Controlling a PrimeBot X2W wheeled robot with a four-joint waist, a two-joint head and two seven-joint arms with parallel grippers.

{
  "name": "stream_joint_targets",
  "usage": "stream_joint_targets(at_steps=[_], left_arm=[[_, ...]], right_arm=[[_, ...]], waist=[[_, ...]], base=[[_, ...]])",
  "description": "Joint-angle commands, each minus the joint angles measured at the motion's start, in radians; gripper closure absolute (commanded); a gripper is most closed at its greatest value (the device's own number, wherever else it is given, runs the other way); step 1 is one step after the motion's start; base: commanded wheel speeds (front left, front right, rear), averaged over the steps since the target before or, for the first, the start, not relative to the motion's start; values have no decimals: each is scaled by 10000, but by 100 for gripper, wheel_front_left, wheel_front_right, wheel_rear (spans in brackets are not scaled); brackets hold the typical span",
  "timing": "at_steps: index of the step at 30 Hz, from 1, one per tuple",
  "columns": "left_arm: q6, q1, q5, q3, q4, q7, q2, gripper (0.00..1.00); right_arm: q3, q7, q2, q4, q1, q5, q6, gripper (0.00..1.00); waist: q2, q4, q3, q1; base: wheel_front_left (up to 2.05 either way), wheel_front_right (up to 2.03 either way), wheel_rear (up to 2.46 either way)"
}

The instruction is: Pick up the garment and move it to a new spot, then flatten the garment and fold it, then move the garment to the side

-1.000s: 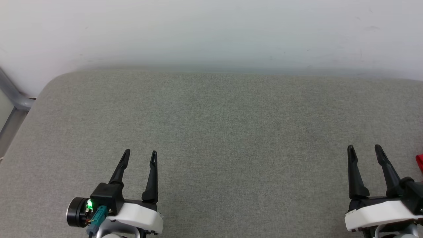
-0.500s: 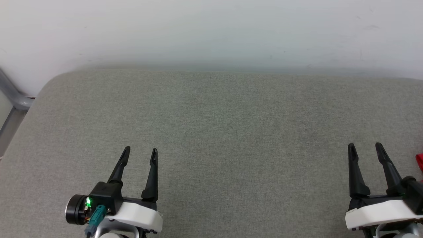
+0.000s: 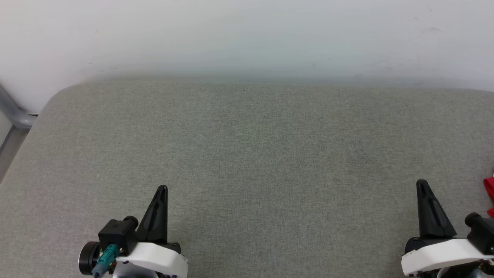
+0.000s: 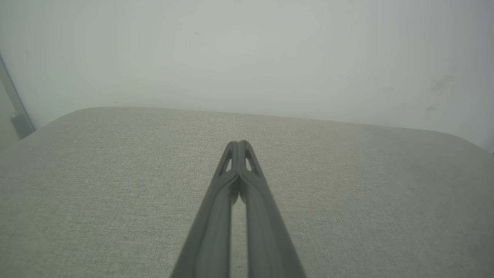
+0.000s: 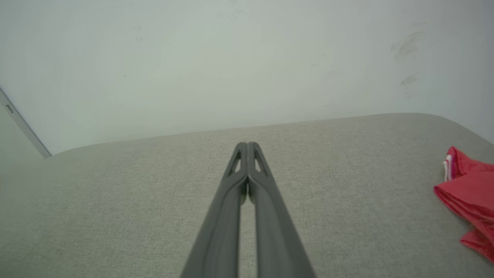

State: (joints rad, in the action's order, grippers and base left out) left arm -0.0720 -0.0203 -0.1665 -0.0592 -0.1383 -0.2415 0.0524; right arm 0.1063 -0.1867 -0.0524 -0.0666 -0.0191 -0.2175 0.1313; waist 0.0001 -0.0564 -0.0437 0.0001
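The left gripper (image 3: 162, 190) at the head view's lower left and the right gripper (image 3: 421, 184) at its lower right both have their fingers pressed together. The garment (image 3: 489, 188) (a red fold there) lies at the right edge, near the right gripper but apart from it. Both rest over a grey cushion (image 3: 247, 146), with a white wall (image 3: 247, 34) above and a metal bar (image 3: 15, 116) at the left edge.

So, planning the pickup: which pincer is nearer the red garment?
Right. The right pincer sits just left of the garment, apart from it; the left pincer lies much farther to the left.
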Motion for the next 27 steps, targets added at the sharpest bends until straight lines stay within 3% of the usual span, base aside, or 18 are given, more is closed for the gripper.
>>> stream_joint_targets(at_steps=[1, 27], left_arm=[[-45, -166, -504, 71, 94, 95, 6, 100], [-226, -440, -4970, 564, -271, 1161, 38, 100]], right_arm=[[15, 88, 0, 92, 196, -497, 0, 100], [32, 1006, 8, -471, 574, -4769, -2, 100]], waist=[[-1, 7, 5, 0], [-1, 123, 89, 0]], base=[[0, 0, 0], [0, 0, 0]])
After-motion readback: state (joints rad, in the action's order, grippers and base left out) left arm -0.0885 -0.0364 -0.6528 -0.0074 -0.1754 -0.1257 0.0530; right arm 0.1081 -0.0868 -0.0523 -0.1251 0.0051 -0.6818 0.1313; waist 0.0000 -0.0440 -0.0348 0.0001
